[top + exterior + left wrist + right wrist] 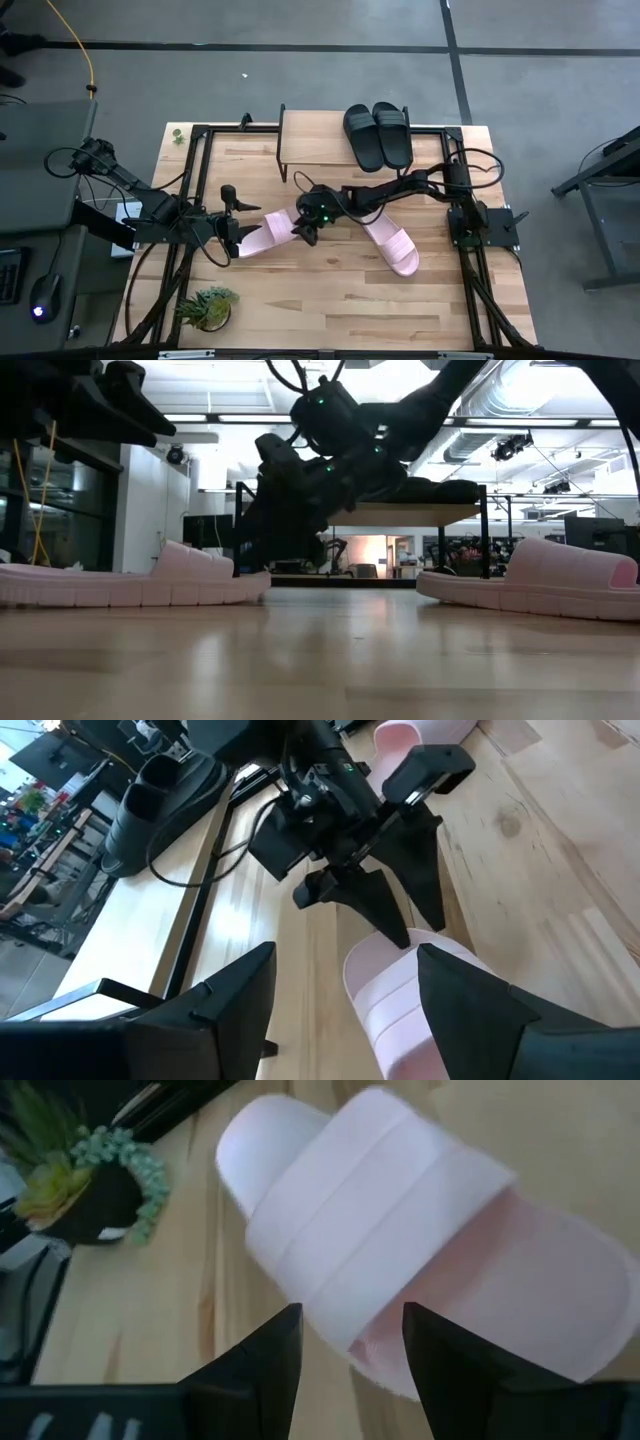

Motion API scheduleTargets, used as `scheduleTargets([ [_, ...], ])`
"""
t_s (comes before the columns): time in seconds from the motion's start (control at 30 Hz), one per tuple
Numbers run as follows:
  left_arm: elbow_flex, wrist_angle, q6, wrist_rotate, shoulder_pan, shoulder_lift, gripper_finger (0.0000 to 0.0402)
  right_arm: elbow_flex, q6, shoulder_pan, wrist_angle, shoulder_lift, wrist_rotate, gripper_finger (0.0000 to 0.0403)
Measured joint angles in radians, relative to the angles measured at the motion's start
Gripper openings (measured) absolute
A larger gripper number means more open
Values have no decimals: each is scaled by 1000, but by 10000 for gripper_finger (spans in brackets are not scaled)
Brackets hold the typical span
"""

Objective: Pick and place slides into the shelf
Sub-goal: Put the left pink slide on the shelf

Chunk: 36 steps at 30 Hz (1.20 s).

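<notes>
**Supervisor:** Report right arm status.

**Operator:** I have the right jaws (307, 232) released, positioned over one end of the near pink slide (268, 232), which lies flat on the table (330, 300). In the right wrist view the strap of that slide sits just ahead of the two fingers (262, 1360), spanning the gap between them. I cannot tell whether they touch it.

**Supervisor:** Left arm?

**Operator:** I see the left jaws (231, 218) released as well, at the opposite end of the same slide, holding nothing.

**Supervisor:** Location of the remaining slides?

**Operator:** The second pink slide (391, 246) lies on the table, beyond the right jaws and well apart from them. Both black slides (378, 135) rest side by side on top of the shelf (310, 135), occupying one end of it
</notes>
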Motion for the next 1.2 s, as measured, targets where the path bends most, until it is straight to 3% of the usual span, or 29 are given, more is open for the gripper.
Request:
scheduleTargets([
  [1.2,0,2,3,-23,0,0,225,1,0,13,36,19,78,165],
])
